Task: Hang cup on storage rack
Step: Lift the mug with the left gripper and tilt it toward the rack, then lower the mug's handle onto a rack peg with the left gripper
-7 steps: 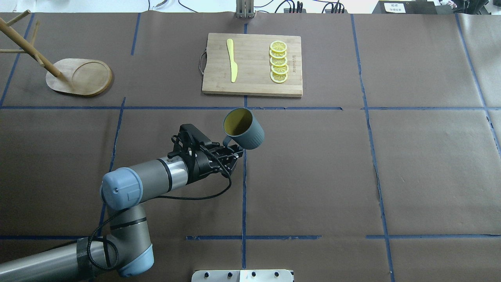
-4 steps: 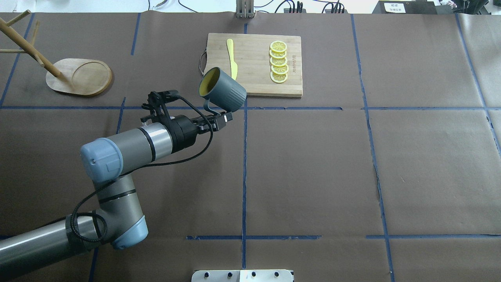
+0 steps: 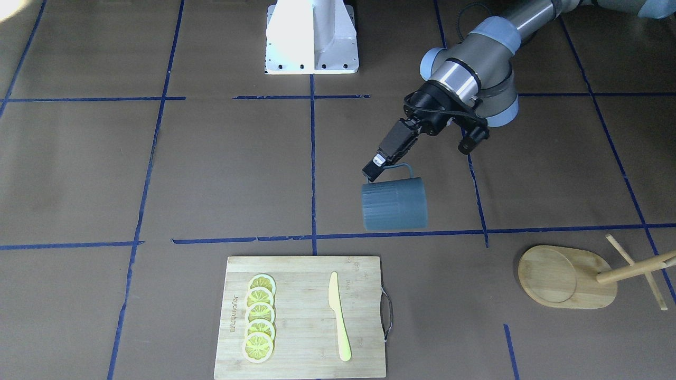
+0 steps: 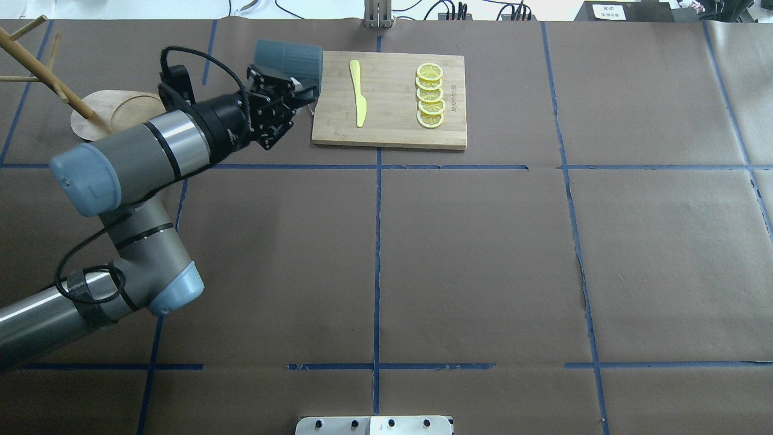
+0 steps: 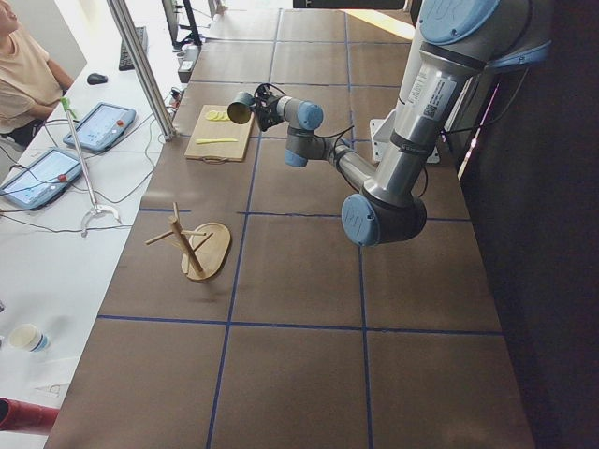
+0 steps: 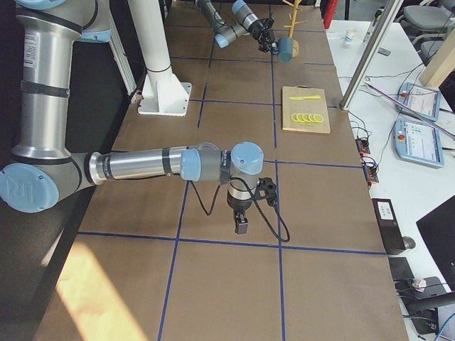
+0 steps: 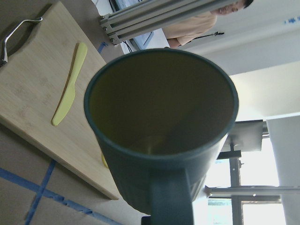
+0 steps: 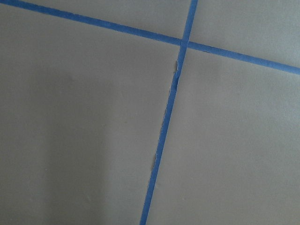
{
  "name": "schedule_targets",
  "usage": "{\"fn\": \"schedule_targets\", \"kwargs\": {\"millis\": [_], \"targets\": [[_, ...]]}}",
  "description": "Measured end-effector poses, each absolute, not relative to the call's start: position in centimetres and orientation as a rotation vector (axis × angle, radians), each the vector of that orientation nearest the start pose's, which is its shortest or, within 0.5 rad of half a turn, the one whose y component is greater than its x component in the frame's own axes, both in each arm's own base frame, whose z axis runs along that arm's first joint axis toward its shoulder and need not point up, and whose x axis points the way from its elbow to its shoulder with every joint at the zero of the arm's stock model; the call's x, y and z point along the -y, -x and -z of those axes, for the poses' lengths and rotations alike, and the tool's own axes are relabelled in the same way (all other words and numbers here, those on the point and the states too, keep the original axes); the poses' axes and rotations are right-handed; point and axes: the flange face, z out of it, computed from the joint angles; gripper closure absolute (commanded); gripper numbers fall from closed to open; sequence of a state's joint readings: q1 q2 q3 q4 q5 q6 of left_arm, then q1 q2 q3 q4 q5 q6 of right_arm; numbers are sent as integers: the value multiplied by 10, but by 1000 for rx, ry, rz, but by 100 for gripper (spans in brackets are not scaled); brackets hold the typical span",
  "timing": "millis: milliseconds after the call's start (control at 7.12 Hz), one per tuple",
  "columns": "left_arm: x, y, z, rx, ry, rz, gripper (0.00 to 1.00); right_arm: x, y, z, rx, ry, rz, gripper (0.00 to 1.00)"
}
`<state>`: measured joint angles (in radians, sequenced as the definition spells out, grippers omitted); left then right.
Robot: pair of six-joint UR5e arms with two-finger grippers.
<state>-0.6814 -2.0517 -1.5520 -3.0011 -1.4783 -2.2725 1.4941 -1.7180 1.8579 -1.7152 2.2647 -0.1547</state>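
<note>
The cup point(image 4: 288, 59), dark blue-grey with a ribbed body, hangs in the air by the cutting board's far left corner. My left gripper point(image 4: 304, 90) is shut on its loop handle point(image 3: 400, 168). The front-facing view shows the cup point(image 3: 394, 203) on its side below the gripper point(image 3: 374, 170). The left wrist view looks into its yellow-green inside point(image 7: 159, 122). The storage rack point(image 4: 130, 107), a light wooden oval base with a post and pegs, stands at the far left, partly behind my left arm. My right gripper point(image 6: 242, 224) points down over the table; I cannot tell whether it is open.
A bamboo cutting board point(image 4: 392, 130) at the back middle holds a yellow knife point(image 4: 359, 93) and several lemon slices point(image 4: 430, 95). Blue tape lines cross the brown paper. An operator sits beyond the table's far side point(image 5: 23, 70).
My left arm has carried the cup up and to the back left, from mid-table to the cutting board's far left corner. The cup's mouth has turned away from the overhead camera.
</note>
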Motion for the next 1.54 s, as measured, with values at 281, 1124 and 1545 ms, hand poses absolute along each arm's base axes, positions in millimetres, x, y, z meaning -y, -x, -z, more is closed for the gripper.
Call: {"fn": "schedule_targets", "kwargs": {"millis": [281,1124,1545], "targets": [[529,-319,-255,-2148,142,1223,100,430,-37,-604,694,-25,222,0],[583,-210,-422,-2366,301,1413,98,432,-37,-601,690,-33,226,0],[590,-179,-453,-2374,313,1470,98,433,-37,-600,683,-36,227,0]]}}
